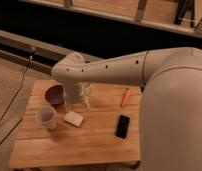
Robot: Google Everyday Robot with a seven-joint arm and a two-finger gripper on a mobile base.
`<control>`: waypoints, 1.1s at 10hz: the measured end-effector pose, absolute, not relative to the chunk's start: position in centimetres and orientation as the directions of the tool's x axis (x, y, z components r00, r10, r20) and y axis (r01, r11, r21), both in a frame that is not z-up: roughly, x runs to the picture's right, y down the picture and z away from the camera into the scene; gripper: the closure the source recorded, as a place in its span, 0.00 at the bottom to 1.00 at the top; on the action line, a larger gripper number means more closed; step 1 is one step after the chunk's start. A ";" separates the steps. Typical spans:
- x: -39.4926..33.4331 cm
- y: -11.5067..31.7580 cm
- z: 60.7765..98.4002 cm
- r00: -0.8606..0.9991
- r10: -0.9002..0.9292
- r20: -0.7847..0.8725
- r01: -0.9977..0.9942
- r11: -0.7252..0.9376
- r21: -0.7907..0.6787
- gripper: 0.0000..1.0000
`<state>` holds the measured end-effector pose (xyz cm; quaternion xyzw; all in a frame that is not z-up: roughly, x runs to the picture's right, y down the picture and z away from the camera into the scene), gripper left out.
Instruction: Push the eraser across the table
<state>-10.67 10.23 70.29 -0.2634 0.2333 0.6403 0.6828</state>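
The eraser (123, 126), a small flat black slab, lies on the right side of the light wooden table (89, 142). My white arm reaches in from the right and bends down over the table's back left part. My gripper (79, 100) hangs there, between the dark bowl and the table's middle, well to the left of the eraser and apart from it.
A dark reddish bowl (55, 94) sits at the back left. A pale cup (46, 117) stands in front of it, and a cream-white block (73, 118) lies beside the cup. An orange carrot-like object (125, 97) lies at the back right. A black cable runs over the floor at left.
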 end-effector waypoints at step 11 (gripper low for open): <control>-9.4 9.7 70.9 0.048 0.753 -0.657 -0.999 0.029 -0.040 0.35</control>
